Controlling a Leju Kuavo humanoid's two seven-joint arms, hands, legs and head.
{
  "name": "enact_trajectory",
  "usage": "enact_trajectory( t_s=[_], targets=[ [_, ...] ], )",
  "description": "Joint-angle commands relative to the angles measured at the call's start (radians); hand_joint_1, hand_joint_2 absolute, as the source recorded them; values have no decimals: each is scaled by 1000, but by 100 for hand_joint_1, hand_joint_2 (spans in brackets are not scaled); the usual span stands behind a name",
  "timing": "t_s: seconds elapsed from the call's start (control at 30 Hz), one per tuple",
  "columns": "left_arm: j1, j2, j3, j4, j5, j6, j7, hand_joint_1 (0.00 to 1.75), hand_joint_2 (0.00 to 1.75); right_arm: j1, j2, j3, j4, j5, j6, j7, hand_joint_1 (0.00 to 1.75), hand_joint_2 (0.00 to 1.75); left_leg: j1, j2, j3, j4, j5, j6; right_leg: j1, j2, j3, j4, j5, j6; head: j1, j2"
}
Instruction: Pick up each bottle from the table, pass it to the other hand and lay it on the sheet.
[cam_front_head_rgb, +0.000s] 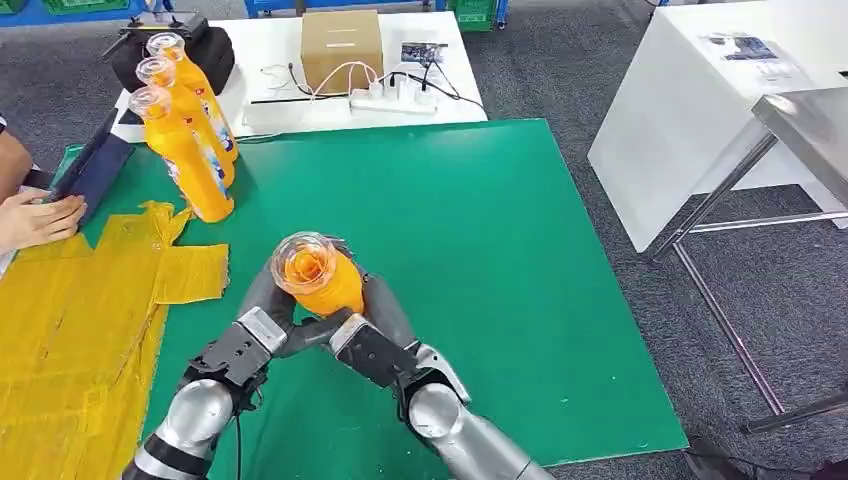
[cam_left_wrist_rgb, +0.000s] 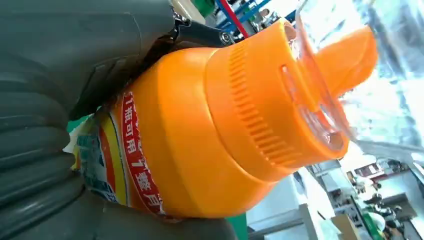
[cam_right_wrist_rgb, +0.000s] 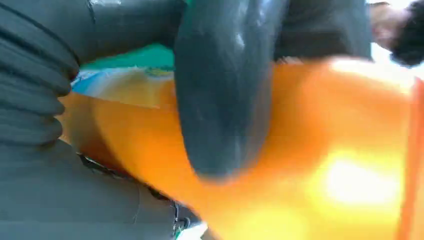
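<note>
Both hands are on one orange bottle (cam_front_head_rgb: 318, 277) between them above the green mat (cam_front_head_rgb: 480, 250): the left hand (cam_front_head_rgb: 262, 318) is clasping its left side, the right hand (cam_front_head_rgb: 372, 322) is letting go of its right. Three more bottles (cam_front_head_rgb: 185, 130) are standing well ahead of the left hand, beside the yellow sheet (cam_front_head_rgb: 70, 320).

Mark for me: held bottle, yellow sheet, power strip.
held bottle (cam_front_head_rgb: 318, 280), head view, orange shoulder under the clear cap.
yellow sheet (cam_front_head_rgb: 70, 320), head view, bare middle of the crumpled sheet.
power strip (cam_front_head_rgb: 395, 100), head view, white body among the plugs.
</note>
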Motion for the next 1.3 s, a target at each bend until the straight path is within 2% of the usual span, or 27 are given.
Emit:
enact_trajectory(
  t_s=[0.03,0.13,0.33,0.5,0.73,0.83,0.93,0.97,1.1,1.2,1.3],
  targets=[
    [-31,-9,-23,4,-7,9,-1,175,175,43,-28,-55,-87,-27,9,-2,0,175,0,-2,4,1,-2,0,1,-1,5,0,-2,-3,0,0],
    [-31,-11,-20,6,-13,18,1,175,175,46,-25,-61,-89,-32,3,-1,0,175,0,-2,3,0,-1,0,1,-2,4,0,-2,-3,0,0],
    [-27,34,106,-48,-95,159,25,175,175,156,-85,-212,-318,-49,-68,-10,0,175,0,-3,4,1,-2,0,1,-2,5,0,-2,-3,0,0],
    [-78,71,207,6,-359,357,98,175,175,233,-99,-258,-448,-16,-118,-34,0,175,0,-1,3,1,-1,0,1,-1,4,1,-2,-3,0,0],
    [-151,95,249,114,-635,442,197,175,175,283,-114,-282,-547,14,-141,-41,0,175,0,-2,2,0,0,0,1,-2,3,0,-1,-2,0,0],
    [-156,95,251,122,-633,441,195,175,175,286,-115,-283,-553,16,-141,-40,0,175,0,-2,2,0,0,0,1,-1,3,0,-1,-2,0,0],
    [-228,155,184,221,-935,380,338,175,175,314,-133,-301,-603,54,-153,-27,0,175,0,-2,2,0,0,0,0,-1,3,0,-1,-2,0,0],
    [-265,185,150,278,-1055,328,394,175,175,328,-140,-314,-624,59,-147,-14,0,175,0,-2,1,0,0,0,0,-2,2,0,-1,-2,0,0],
    [-449,207,69,619,-1251,135,532,175,175,384,-151,-401,-688,22,-59,31,0,175,1,-6,3,0,0,0,1,-6,5,1,-2,-3,0,0],
    [-578,191,6,902,-1295,56,543,175,175,383,-137,-475,-664,-23,-34,35,0,175,1,-7,4,0,1,0,1,-7,5,0,-1,-4,0,0],
    [-603,192,-16,987,-1318,32,554,175,175,361,-121,-509,-624,-32,-40,47,0,175,0,-4,3,0,2,0,1,-4,3,0,1,-4,0,0]
  ],
)
